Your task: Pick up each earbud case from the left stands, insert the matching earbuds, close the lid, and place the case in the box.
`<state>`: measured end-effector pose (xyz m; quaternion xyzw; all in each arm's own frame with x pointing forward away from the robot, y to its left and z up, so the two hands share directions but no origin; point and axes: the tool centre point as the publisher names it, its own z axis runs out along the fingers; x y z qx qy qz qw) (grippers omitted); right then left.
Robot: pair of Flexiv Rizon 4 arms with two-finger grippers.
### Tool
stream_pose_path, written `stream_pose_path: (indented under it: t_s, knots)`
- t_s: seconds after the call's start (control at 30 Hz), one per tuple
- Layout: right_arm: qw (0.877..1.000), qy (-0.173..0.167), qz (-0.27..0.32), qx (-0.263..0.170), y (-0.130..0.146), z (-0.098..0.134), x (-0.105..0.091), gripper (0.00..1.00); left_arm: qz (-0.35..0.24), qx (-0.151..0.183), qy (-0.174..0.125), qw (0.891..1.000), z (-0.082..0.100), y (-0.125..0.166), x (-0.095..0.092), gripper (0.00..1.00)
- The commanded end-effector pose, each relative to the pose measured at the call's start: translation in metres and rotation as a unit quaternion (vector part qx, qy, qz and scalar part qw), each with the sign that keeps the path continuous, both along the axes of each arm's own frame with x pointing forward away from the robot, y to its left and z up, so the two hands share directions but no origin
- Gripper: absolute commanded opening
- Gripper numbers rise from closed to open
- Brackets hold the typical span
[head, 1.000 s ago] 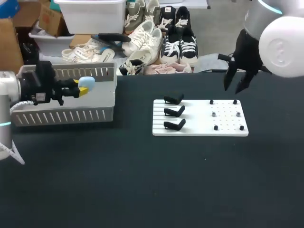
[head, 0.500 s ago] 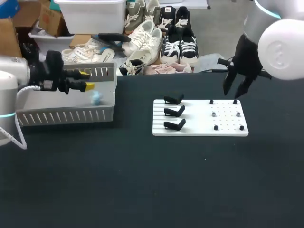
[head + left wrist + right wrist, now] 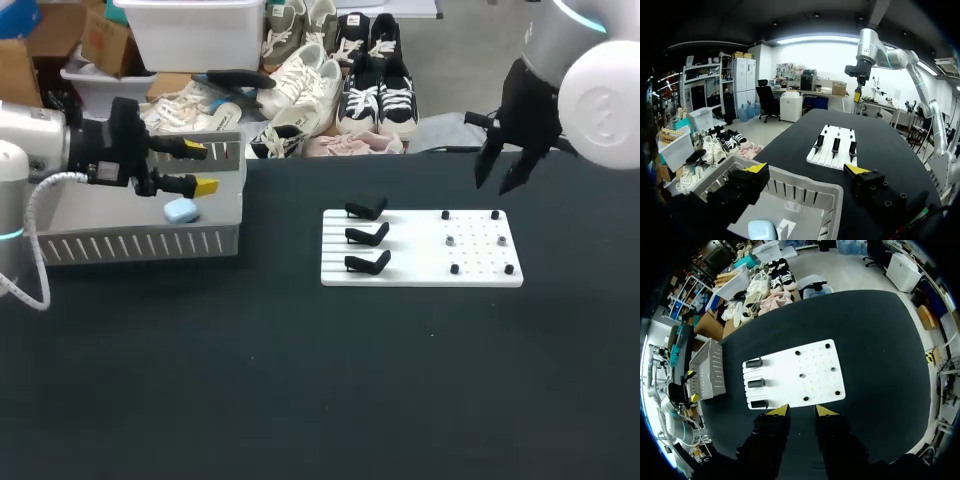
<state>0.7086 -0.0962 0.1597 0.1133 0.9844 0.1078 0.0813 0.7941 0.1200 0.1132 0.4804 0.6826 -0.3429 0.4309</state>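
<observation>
My left tool [image 3: 200, 167] was apart over box [image 3: 130, 245], case [image 3: 181, 210] inside; right tool [image 3: 495, 186] apart near board [image 3: 420, 262].

The small, rounded light-blue earbud case [image 3: 181, 210] is no longer between the left gripper's [image 3: 200, 167] fingers. It now lies inside the white slatted plastic box [image 3: 130, 243], and the fingers are spread apart above it.

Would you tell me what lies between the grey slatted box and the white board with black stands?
Nothing but bare black table, as the head view shows: the grey slatted box and the white board stand apart.
</observation>
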Motion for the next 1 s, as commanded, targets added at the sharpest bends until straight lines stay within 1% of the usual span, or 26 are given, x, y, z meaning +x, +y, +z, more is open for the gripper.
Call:
stream_pose_path:
  t_s: [0.03, 0.17, 0.27, 0.33, 0.57, 0.67, 0.73, 0.77, 0.8, 0.83, 1.0]
  knots:
    - [1.000, -0.011, 0.005, 0.019, -0.012, -0.004, -0.005, 0.29, 0.022, -0.005, -0.014, 1.000, -0.003, -0.025, -0.024, 1.00]
    - [0.999, -0.021, 0.015, 0.031, -0.018, -0.005, -0.005, 0.30, 0.023, -0.026, -0.006, 0.999, -0.011, -0.048, -0.038, 1.00]
    - [0.999, -0.025, 0.021, 0.038, -0.025, -0.009, -0.005, 0.30, 0.006, -0.027, 0.003, 1.000, -0.014, -0.066, -0.044, 1.00]
    - [0.999, -0.026, 0.022, 0.039, -0.030, -0.012, -0.005, 0.31, 0.008, -0.031, 0.005, 0.999, -0.015, -0.074, -0.047, 1.00]
    - [0.998, -0.021, 0.025, 0.050, -0.054, -0.024, -0.005, 0.35, 0.001, -0.029, 0.005, 1.000, 0.000, -0.108, -0.055, 1.00]
    - [0.998, -0.019, 0.022, 0.054, -0.066, -0.027, -0.006, 0.39, -0.008, -0.025, 0.009, 1.000, 0.006, -0.122, -0.057, 1.00]
    - [0.998, -0.021, 0.021, 0.058, -0.074, -0.029, -0.009, 0.47, -0.008, -0.024, 0.014, 1.000, 0.011, -0.132, -0.059, 1.00]
    - [0.999, -0.016, 0.008, 0.046, -0.079, -0.030, -0.009, 0.64, -0.008, -0.026, 0.017, 0.999, 0.013, -0.135, -0.060, 1.00]
    - [0.999, -0.009, 0.014, 0.051, -0.083, -0.030, -0.010, 0.97, -0.010, -0.039, 0.014, 0.999, 0.015, -0.139, -0.061, 1.00]
    - [0.998, -0.010, 0.008, 0.056, -0.087, -0.032, -0.011, 1.00, -0.010, -0.039, 0.014, 0.999, 0.015, -0.139, -0.061, 1.00]
    - [0.998, -0.010, 0.008, 0.056, -0.087, -0.032, -0.011, 1.00, -0.010, -0.039, 0.014, 0.999, 0.015, -0.139, -0.061, 1.00]
